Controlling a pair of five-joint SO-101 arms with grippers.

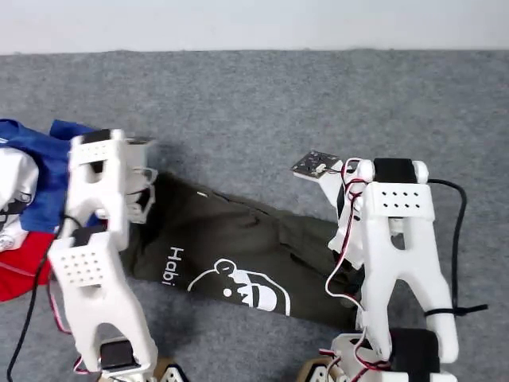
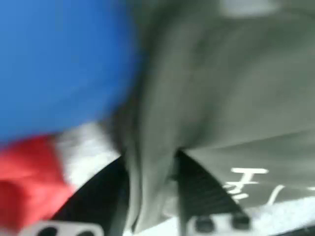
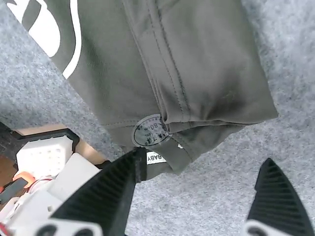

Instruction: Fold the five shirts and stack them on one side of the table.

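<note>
Across the grey felt table [image 1: 270,103] lies the dark olive printed shirt [image 1: 238,247]; my left gripper [image 2: 150,164] clamps its left end (beside a blue-and-red shirt heap [image 1: 36,215]), my right gripper [image 3: 204,164] gapes over its right end.

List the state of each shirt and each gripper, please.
dark green shirt, folded into a long strip on the table
blue shirt, crumpled, not folded
red shirt, crumpled, not folded
left gripper, shut on the dark green shirt
right gripper, open above the shirt's labelled end
</note>
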